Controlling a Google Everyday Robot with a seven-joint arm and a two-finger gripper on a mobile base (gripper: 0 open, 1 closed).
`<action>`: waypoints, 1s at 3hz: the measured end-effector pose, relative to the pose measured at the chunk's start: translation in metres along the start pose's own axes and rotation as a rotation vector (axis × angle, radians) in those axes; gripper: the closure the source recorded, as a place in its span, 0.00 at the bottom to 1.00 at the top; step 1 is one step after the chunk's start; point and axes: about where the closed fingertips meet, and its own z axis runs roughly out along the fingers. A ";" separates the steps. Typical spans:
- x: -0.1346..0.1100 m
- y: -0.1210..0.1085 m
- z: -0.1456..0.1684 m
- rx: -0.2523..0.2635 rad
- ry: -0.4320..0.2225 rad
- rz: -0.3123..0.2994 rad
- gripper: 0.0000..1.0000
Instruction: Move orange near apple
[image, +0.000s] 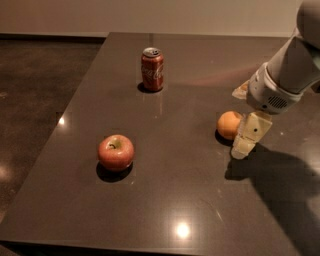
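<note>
The orange (229, 124) sits on the right half of the bench (190, 205), about midway between its near and far edges. The gripper (244, 145) is just right of it, pointing down with its tip close to the bench top, right against the fruit's side or very nearly so; it is wide open. The arm (287, 70) rises from it to the far right. The apple (115, 152) lies well apart, to the left and nearer, dimple up. A can (152, 69) stands upright farther back, left of the orange
</note>
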 end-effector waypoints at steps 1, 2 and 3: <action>0.001 -0.001 0.009 0.005 0.005 -0.008 0.14; 0.000 -0.003 0.013 0.003 0.002 -0.011 0.38; -0.005 -0.002 0.013 0.000 -0.005 -0.014 0.61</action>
